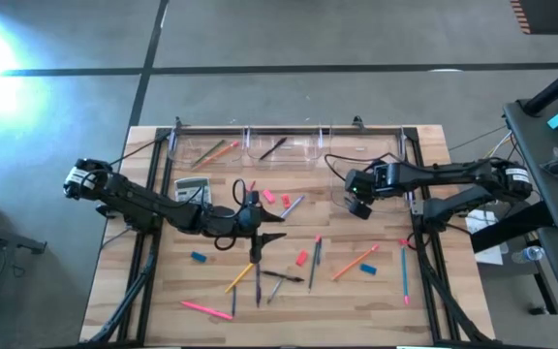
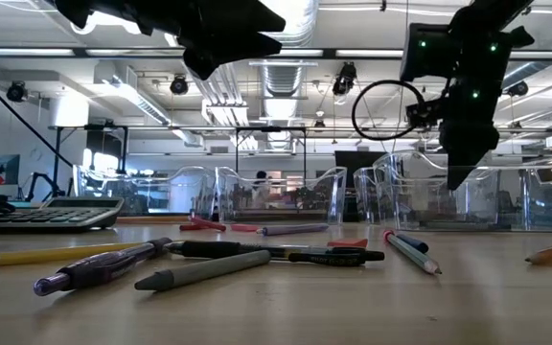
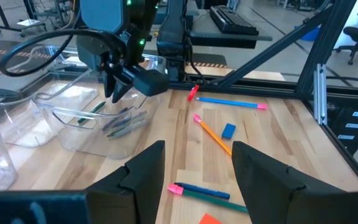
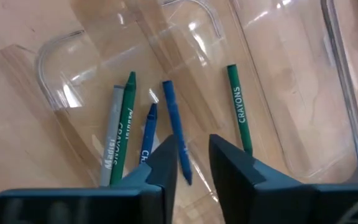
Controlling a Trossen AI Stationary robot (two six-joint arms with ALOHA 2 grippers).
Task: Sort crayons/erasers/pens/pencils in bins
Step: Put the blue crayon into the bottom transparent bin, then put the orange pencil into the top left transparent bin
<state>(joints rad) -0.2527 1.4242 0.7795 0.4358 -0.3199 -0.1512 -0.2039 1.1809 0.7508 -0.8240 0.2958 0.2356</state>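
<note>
— Over at the table's 2 o'clock, what is the right gripper (image 4: 193,144) doing?

— It hangs above a clear bin (image 4: 48,56). Its fingers (image 4: 166,155) stand a narrow slot apart. The end of a blue crayon (image 4: 174,121) shows in that slot, with neither finger visibly pressing it. The crayon looks to be lying on the bin's floor.

— What else is in that bin?

— A grey crayon (image 4: 110,134), a green crayon (image 4: 124,124) and a short blue crayon (image 4: 148,134) lie close together. A second green crayon (image 4: 237,106) lies apart from them.

— And the left gripper (image 1: 256,233)?

— It is near the table's centre, with its fingers (image 3: 148,168) partly open and nothing between them.

— How much room is there?

— Three more bins (image 1: 279,145) line the 12 o'clock edge. The frame rail (image 1: 412,199) runs just at 3 o'clock of the right gripper. Toward 6 o'clock from the left gripper, pens (image 1: 284,276) and pencils (image 1: 355,262) are strewn loose, with erasers (image 1: 301,258) among them. The calculator (image 1: 192,187) sits at about 10 o'clock of the left gripper. Bare wood opens toward the table's 8 o'clock corner.
</note>
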